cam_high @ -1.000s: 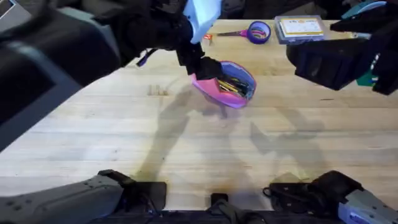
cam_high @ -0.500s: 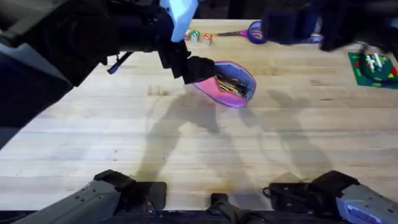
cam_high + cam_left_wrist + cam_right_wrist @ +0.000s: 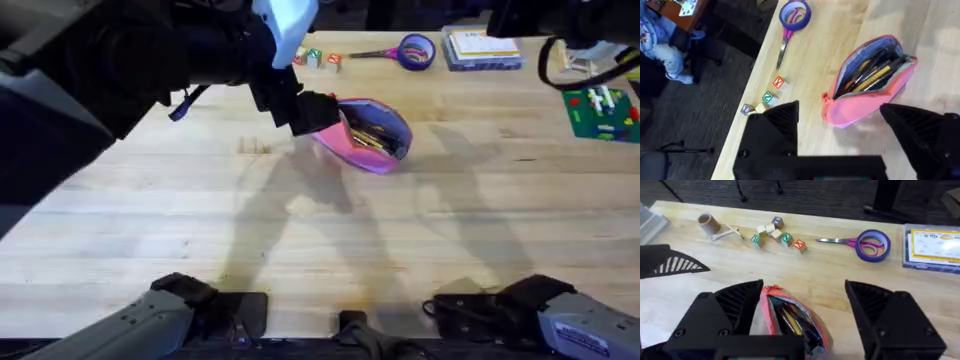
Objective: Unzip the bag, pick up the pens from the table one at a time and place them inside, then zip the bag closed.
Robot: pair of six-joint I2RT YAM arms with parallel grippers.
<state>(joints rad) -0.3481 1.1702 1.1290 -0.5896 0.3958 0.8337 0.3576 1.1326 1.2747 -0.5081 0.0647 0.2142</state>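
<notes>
Black left gripper (image 3: 840, 132) has its fingers spread wide, hanging well above the table by the far left end of the bag (image 3: 871, 82) — nothing pinched between them. Right gripper (image 3: 805, 315) is likewise spread and empty, poised over the same pink pouch from the other side. Bag lies on the table (image 3: 330, 240) toward the far middle, mouth gaping, zipper undone, several pens (image 3: 871, 74) already lying inside. No loose pens visible on the wood around it, so the loading looks finished or close to it — zipping closed is what is left, going by this. Nearby along the far edge: purple-handled scissors (image 3: 405, 52), a few lettered blocks (image 3: 315, 59), clear box with a blue lid (image 3: 483, 48), green board with small pieces (image 3: 603, 108), a tape roll (image 3: 708, 223). None sits close enough to the pouch to block the zipper run; main snag is the two arms crowding one small bag
</notes>
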